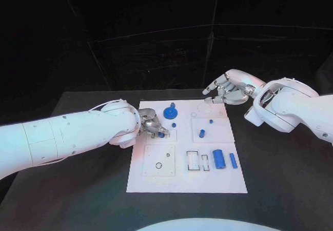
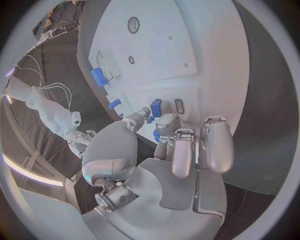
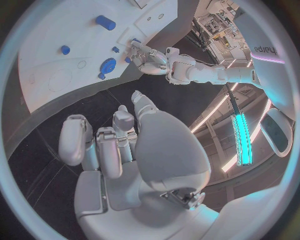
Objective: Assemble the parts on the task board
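1. While the left hand (image 1: pixel 148 124) sits low over the left side of the board (image 1: pixel 186 184), its fingers (image 2: pixel 161 125) are bunched above a small blue part (image 2: pixel 155 107). From the left wrist view, that part looks set on the board below the fingertips, so I wouldn't call it held.
2. Right hand (image 1: pixel 228 89) hangs off the far right corner of the board, above the black table (image 1: pixel 287 166). Fingers are loosely curled with gaps between them and nothing in them, as the right wrist view shows pretty clearly (image 3: pixel 119 145).
3. Board itself is a white plate lying flat mid-table, long side running near to far.
4. Far end of the board: a blue gear (image 1: pixel 170 113) with a little peg (image 1: pixel 171 104) just beyond it. You can spot the same gear from the right wrist cam (image 3: pixel 107 65).
5. Middle right panel: a short blue post (image 1: pixel 201 133) standing up, and a tiny blue piece (image 1: pixel 210 120) a bit farther back.
6. Near right: a fat blue cylinder (image 1: pixel 218 159) lying down, with a thinner blue pin (image 1: pixel 233 160) just to its right, both next to a dark-outlined rectangular slot (image 1: pixel 193 160).
7. Near left panel has a small black ring (image 1: pixel 160 164) on it, apart from everything else.
8. Hands are well apart from each other, on opposite sides of the board.
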`<control>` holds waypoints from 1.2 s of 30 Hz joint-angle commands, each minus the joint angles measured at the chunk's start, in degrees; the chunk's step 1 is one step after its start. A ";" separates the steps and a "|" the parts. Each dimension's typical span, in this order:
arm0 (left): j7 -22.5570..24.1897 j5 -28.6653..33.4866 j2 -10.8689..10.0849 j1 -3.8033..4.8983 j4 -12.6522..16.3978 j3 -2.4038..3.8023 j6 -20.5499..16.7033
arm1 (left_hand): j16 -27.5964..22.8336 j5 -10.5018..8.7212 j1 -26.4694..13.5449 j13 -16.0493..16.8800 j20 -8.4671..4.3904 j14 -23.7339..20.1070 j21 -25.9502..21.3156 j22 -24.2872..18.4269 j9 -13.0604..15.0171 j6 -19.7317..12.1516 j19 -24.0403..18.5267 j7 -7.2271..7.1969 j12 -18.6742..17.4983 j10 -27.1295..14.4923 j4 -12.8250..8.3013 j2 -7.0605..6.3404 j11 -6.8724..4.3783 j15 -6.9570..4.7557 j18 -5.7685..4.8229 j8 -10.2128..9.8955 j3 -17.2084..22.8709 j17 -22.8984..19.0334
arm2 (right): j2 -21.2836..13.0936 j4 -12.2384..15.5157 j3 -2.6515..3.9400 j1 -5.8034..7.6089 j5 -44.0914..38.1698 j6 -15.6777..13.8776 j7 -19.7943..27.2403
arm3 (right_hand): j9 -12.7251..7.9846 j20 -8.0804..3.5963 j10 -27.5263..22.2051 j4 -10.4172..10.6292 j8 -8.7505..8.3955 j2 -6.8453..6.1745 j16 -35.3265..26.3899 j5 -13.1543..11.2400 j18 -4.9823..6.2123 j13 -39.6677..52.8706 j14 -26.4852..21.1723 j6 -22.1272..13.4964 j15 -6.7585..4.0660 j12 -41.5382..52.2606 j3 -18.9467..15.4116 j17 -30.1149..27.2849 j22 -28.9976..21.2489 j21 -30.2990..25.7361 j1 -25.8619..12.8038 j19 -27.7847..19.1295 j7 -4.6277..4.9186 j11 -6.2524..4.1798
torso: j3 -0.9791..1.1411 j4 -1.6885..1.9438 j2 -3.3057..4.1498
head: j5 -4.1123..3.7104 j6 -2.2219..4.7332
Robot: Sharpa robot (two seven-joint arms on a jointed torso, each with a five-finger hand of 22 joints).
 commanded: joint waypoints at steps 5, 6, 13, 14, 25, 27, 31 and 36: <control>-0.01 -0.08 -0.02 0.02 -0.17 0.01 -0.27 | 0.19 -0.29 -1.44 0.15 -0.28 6.05 -0.15 0.26 -0.27 0.83 0.31 -0.15 0.42 0.67 0.76 -0.12 -0.30 -0.53 -0.75 0.56 -1.24 15.09 | 0.11 -0.12 0.03 0.11 0.15 0.44 0.48 | -0.07 0.13 -0.50 0.03 0.27 0.00 0.16 0.24 0.52 -0.08 5.97 0.09 0.14 -0.30 -0.24 15.08 -0.09 -0.12 -0.20 -0.43 0.17 0.07 | 0.00 0.03 -0.02 | -0.03 -0.07; -0.01 -0.08 -0.02 0.02 -0.19 0.01 -0.29 | 0.19 -0.28 -1.58 0.18 -0.30 6.05 -0.13 0.32 -0.32 0.88 0.33 -0.18 0.47 0.73 0.94 -0.08 -0.33 -0.55 -0.76 0.61 -1.42 15.09 | 0.12 -0.15 0.03 0.11 0.15 0.44 0.49 | -0.07 0.13 -0.50 0.03 0.27 0.00 0.16 0.24 0.52 -0.08 5.97 0.09 0.14 -0.30 -0.24 15.08 -0.09 -0.12 -0.20 -0.43 0.17 0.07 | -0.01 0.01 -0.03 | -0.04 -0.05; -0.03 -0.04 -0.03 0.02 -0.08 0.02 -0.40 | 0.19 -0.26 -2.10 0.47 -0.39 6.05 0.05 0.64 -0.51 1.13 0.49 -0.33 0.80 1.11 1.67 0.19 -0.45 -0.65 -0.82 0.86 -2.16 15.09 | 0.20 -0.31 0.03 0.11 0.15 0.49 0.53 | -0.07 0.13 -0.50 0.03 0.27 0.00 0.16 0.24 0.52 -0.08 5.97 0.09 0.14 -0.30 -0.24 15.08 -0.09 -0.12 -0.20 -0.43 0.17 0.07 | -0.01 -0.02 0.00 | -0.12 -0.11; -0.04 -0.04 -0.05 0.03 -0.01 0.03 -0.41 | 0.19 -0.26 -2.10 0.47 -0.39 6.05 0.05 0.64 -0.51 1.13 0.49 -0.33 0.80 1.11 1.67 0.19 -0.45 -0.65 -0.82 0.86 -2.16 15.09 | 0.21 -0.33 0.03 0.11 0.15 0.50 0.54 | -0.07 0.13 -0.50 0.03 0.27 0.00 0.16 0.24 0.53 -0.08 5.97 0.09 0.14 -0.30 -0.24 15.08 -0.10 -0.13 -0.20 -0.44 0.17 0.07 | -0.01 -0.01 0.02 | -0.13 -0.12; -0.08 -0.03 -0.63 0.08 0.68 0.06 -0.19 | 0.19 -0.26 -2.14 0.69 -0.42 6.05 0.10 0.74 -0.54 1.25 0.54 -0.38 1.00 1.31 1.79 0.32 -0.50 -0.68 -0.84 0.96 -2.26 15.09 | 0.26 -0.51 0.03 0.10 0.15 0.58 0.57 | -0.07 0.14 -0.49 0.14 0.26 0.00 0.16 0.29 0.55 -0.06 5.97 0.08 0.14 -0.28 -0.31 15.08 -0.20 -0.19 -0.32 -0.49 0.18 0.07 | 0.00 0.03 -0.01 | -0.14 -0.19; -0.07 0.14 -0.87 0.09 0.87 0.07 -0.26 | 0.19 -0.26 -2.16 0.60 -0.43 6.05 0.09 0.72 -0.55 1.29 0.53 -0.40 0.94 1.29 1.82 0.31 -0.51 -0.69 -0.84 0.99 -2.32 15.09 | 0.28 -0.53 0.03 0.10 0.15 0.58 0.59 | -0.07 0.14 -0.49 0.14 0.26 0.00 0.16 0.29 0.55 -0.06 5.97 0.08 0.14 -0.28 -0.31 15.08 -0.20 -0.19 -0.32 -0.49 0.18 0.07 | -0.01 0.02 -0.01 | -0.14 -0.17; -0.01 1.47 -2.13 0.24 1.97 0.37 -0.58 | 0.19 -0.30 -2.55 -0.52 -0.50 6.05 -0.20 0.32 -0.78 1.02 0.38 -0.36 0.09 0.70 2.20 -0.34 -0.50 -0.74 -0.75 0.98 -3.50 15.09 | 0.32 -0.73 0.03 0.10 0.16 0.59 0.65 | -0.07 0.14 -0.52 0.20 0.26 0.00 0.16 0.32 0.55 -0.13 5.97 0.08 0.15 -0.35 -0.35 15.08 -0.21 -0.20 -0.39 -0.50 0.17 0.07 | -0.06 0.03 -0.04 | -0.27 -0.06; 0.00 2.85 -3.58 1.38 2.77 2.68 1.99 | 0.19 -0.38 -2.93 -4.25 -0.19 6.05 -0.89 -0.49 -2.33 -2.15 0.00 0.71 -3.01 -2.12 3.91 -2.36 0.58 0.01 -0.60 -1.18 -9.46 15.09 | 0.39 -1.15 0.02 0.10 0.18 0.59 0.69 | -0.07 0.14 -0.52 0.24 0.26 0.00 0.16 0.33 0.55 -0.14 5.97 0.07 0.15 -0.36 -0.37 15.08 -0.24 -0.22 -0.42 -0.51 0.17 0.08 | -0.01 0.04 -0.09 | -0.30 0.10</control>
